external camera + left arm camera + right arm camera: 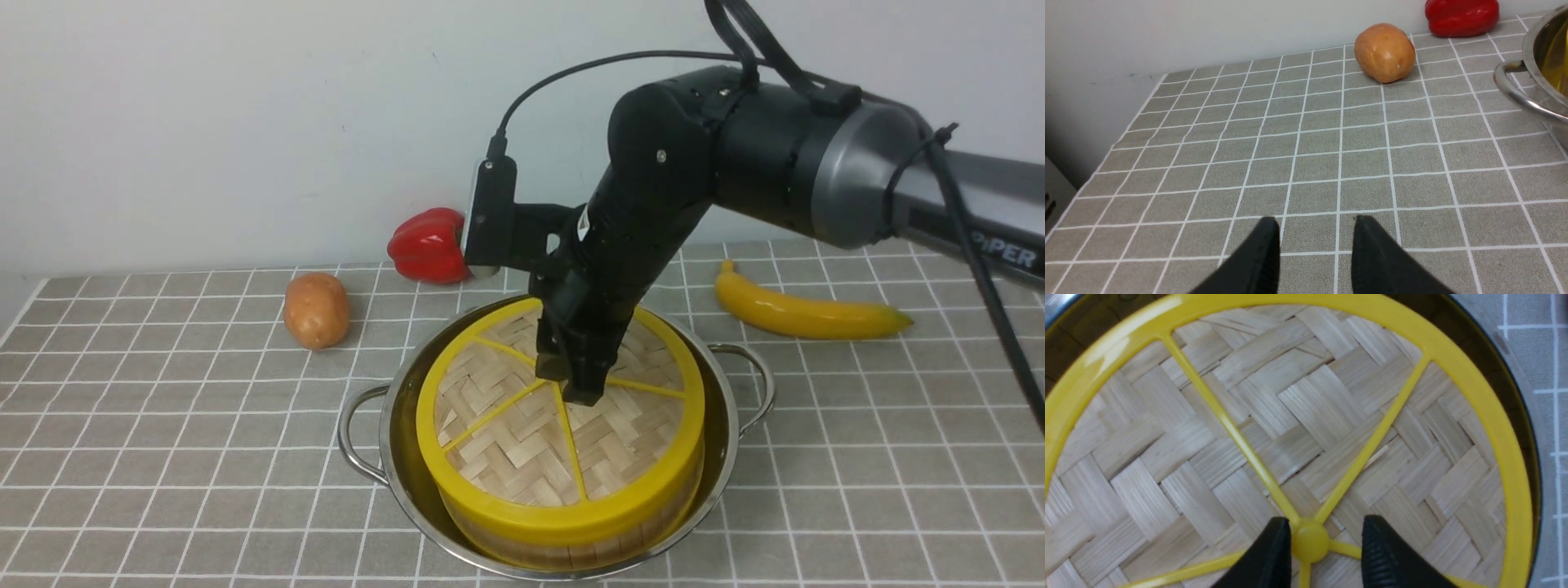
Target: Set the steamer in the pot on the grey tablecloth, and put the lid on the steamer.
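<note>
The lid is seated on the steamer inside the pot on the grey tablecloth. The right tool is spread apart astride the lid's centre knob, gripping nothing. The left tool is held parted and empty above the cloth, well apart from the pot.

The right arm is glossy black with a grey metal sleeve lettered "PIPER" in white (partly cut off), a silver screw, black cables looping at twelve o'clock, and tapered black claw fingers.
</note>
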Tool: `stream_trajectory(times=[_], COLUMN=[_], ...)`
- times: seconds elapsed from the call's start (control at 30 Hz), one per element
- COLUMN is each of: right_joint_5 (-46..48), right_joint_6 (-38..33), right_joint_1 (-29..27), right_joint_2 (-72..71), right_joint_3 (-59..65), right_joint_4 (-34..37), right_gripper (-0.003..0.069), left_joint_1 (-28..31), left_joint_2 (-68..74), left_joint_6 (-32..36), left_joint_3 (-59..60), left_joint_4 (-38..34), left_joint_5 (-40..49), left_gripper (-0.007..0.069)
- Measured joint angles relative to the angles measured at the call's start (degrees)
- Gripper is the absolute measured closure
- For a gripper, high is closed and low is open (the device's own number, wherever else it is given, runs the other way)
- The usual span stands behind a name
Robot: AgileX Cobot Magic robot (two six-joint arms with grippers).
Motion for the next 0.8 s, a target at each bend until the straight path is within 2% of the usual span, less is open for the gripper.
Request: stream_trajectory(times=[0.13,0.27,0.37,0.43,0.57,0.63,0.8], right_joint_5=[0.8,1.6,2.2,2.4,2.4,2.4,2.4], right_joint_6=[2.6,6.7,9.3,11.7,15.5,17.6,30.1], right_joint_1=[0.0,0.0,0.0,0.0,0.0,-0.1,-1.6], right_joint_2=[-4.8,-10.6,-15.2,-21.1,-28.0,-29.8,-37.2], right_joint_3=[0.0,0.0,0.0,0.0,0.0,0.0,0.0], right_joint_4=[-1.9,-2.2,-2.2,-2.2,-2.2,-2.5,-5.4], right_gripper=[0.0395,0.0440,0.0496,0.0580,0.0670,0.0673,0.0673], left_joint_1=[0.0,0.0,0.0,0.0,0.0,0.0,0.0], left_joint_2=[0.0,0.0,0.0,0.0,0.0,0.0,0.0], left_joint_6=[0.0,0.0,0.0,0.0,0.0,0.0,0.0], left_joint_3=[0.0,0.0,0.0,0.0,0.0,0.0,0.0], left_joint_4=[0.0,0.0,0.0,0.0,0.0,0.0,0.0], left_joint_5=[0.0,0.0,0.0,0.0,0.0,0.0,0.0], left_gripper=[0.0382,0.0382,0.0382,0.0382,0.0382,0.0382,0.0382])
